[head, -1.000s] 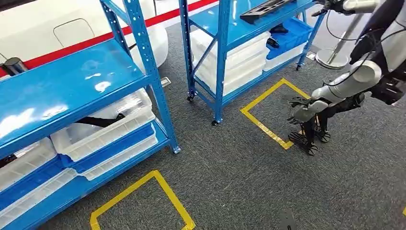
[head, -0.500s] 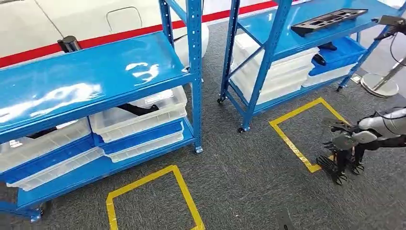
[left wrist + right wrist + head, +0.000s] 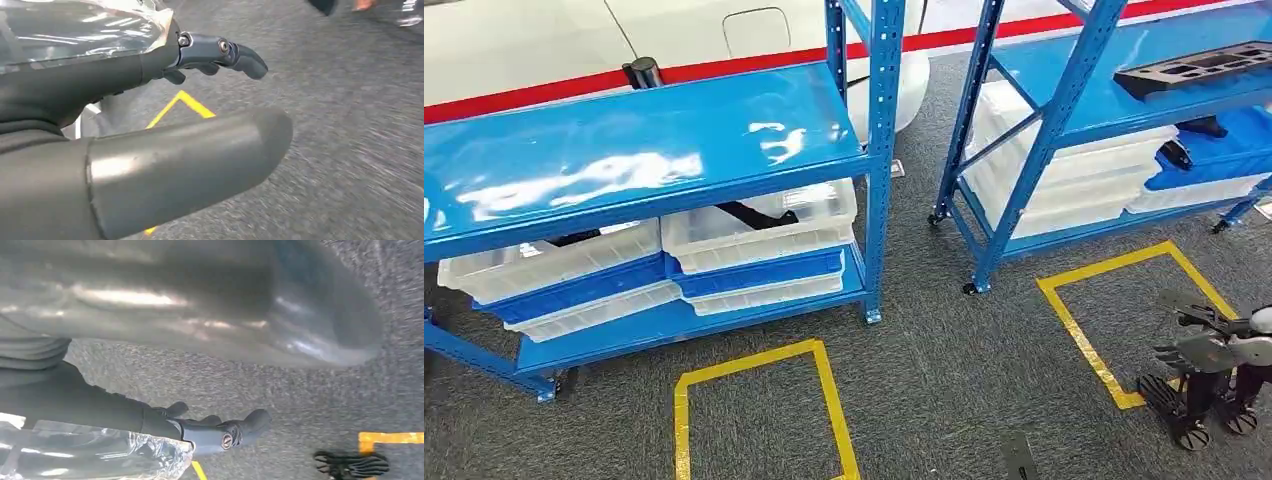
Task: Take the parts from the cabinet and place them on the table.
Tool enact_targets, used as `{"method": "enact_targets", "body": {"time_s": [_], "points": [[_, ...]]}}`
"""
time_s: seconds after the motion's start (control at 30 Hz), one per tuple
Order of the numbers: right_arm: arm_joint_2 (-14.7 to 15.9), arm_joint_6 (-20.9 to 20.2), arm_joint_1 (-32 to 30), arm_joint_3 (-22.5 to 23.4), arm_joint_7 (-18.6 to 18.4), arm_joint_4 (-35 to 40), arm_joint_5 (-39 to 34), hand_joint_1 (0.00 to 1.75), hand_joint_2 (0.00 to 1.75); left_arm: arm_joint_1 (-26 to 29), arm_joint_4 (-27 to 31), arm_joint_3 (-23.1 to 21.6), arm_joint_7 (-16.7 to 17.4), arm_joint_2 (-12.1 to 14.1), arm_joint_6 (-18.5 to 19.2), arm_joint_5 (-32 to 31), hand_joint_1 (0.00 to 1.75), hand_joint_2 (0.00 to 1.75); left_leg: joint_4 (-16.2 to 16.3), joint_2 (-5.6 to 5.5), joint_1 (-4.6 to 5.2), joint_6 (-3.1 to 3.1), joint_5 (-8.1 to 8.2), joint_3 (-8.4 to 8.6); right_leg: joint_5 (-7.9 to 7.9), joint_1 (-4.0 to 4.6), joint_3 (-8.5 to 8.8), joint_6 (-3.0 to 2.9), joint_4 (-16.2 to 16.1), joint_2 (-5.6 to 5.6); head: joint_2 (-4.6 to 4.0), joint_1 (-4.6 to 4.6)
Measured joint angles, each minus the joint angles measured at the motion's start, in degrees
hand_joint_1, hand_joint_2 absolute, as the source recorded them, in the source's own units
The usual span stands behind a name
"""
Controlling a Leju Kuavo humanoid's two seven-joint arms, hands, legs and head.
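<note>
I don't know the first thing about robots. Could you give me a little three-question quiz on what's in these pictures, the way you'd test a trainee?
1. True or false: a flat black part lies on the top shelf of a blue rack.
2. What marks the carpet in front of the racks? A: a yellow tape outline. B: a red cone. C: a white circle.
3. Fill in: the robot's left hand holds ____.

Key: 1 true; 2 A; 3 nothing.
</note>
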State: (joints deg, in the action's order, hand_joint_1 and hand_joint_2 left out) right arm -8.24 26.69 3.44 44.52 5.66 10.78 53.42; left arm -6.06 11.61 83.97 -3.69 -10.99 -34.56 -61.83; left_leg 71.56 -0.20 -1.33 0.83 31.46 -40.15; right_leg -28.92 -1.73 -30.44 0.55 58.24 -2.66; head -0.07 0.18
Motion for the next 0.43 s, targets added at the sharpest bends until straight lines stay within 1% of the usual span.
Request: {"method": "enact_targets", "body": {"time_s": [0.03,0.07,0.1,0.13,0.17,0.2,0.23,0.3,0.33,0.43], "points": [[-0.02,0.00,0.08,0.00,0.20,0.00,-0.24,0.00,0.00,0.00,0.00,0.02,0.00,0.11,0.02,-0.02,0.00,0.00,-4.63,0.12,0.00,-0.20,-2.19,2.53,-0.06,0.00,0.19,0.09,0.00,-0.21,0.00,0.00],[-0.04,0.00,0.16,0.00,0.33,0.00,-0.37,0.00,0.00,-0.06,0.00,0.00,0.00,0.15,0.13,-0.09,0.00,0.00,-9.66,0.58,0.02,-0.56,-3.94,5.49,-0.12,0.02,0.30,0.21,0.00,-0.36,0.00,0.00],[-0.09,0.00,0.18,0.04,0.42,0.00,-0.51,0.00,0.00,-0.20,0.00,0.00,0.00,0.24,0.22,-0.24,0.00,0.00,-12.74,1.43,0.26,-0.85,-3.97,7.10,-0.26,0.37,0.34,0.46,0.06,-0.53,0.00,0.02],[-0.07,0.00,0.15,0.09,0.42,0.00,-0.59,0.00,0.00,-0.28,-0.02,0.00,0.00,0.26,0.42,-0.46,0.00,0.00,-12.79,1.16,0.46,-0.95,-4.09,7.18,-0.47,0.85,-0.02,0.87,0.02,-0.58,0.00,0.09],[-0.04,0.00,0.16,0.15,0.44,0.02,-0.83,0.00,0.00,-0.26,-0.02,-0.02,0.00,0.26,0.48,-0.68,0.00,0.00,-13.00,1.06,0.44,-0.87,-4.45,7.37,-0.69,1.01,0.03,0.88,0.25,-0.64,0.00,0.07],[0.13,0.02,0.14,0.17,0.48,0.02,-1.03,0.00,0.00,-0.28,-0.02,-0.04,0.00,0.17,0.52,-0.77,0.00,0.00,-12.95,1.04,0.57,-0.55,-4.46,7.34,-0.74,1.33,0.09,0.48,0.17,-0.59,0.00,0.18],[0.11,0.00,0.14,0.20,0.50,0.00,-1.18,0.00,0.00,-0.27,-0.02,-0.04,0.00,0.17,0.61,-0.90,0.00,0.00,-12.94,1.00,0.83,-0.64,-4.48,7.33,-0.58,1.06,0.13,0.72,0.07,-0.60,0.00,0.15],[-0.02,0.02,0.11,0.22,0.66,0.00,-1.25,0.00,0.00,-0.26,-0.02,-0.09,0.00,0.28,0.74,-1.05,0.00,0.00,-12.94,0.99,1.12,-1.03,-4.46,7.32,-0.45,0.96,0.28,0.92,-0.24,-0.58,0.00,0.15],[-0.02,0.00,0.11,0.22,0.74,0.00,-1.25,0.00,0.00,-0.27,-0.02,-0.09,0.00,0.37,1.00,-1.05,0.00,0.00,-12.94,0.99,1.16,-1.21,-4.36,7.34,-0.41,0.93,0.38,0.98,-0.41,-0.58,0.00,0.13],[0.04,0.00,0.11,0.28,0.98,0.02,-1.16,0.00,0.00,-0.27,-0.02,-0.09,0.00,0.33,1.11,-1.03,0.00,0.00,-12.94,0.99,1.15,-1.51,-4.32,7.34,-0.22,0.92,0.64,1.27,-0.89,-0.58,0.00,0.13]]}}
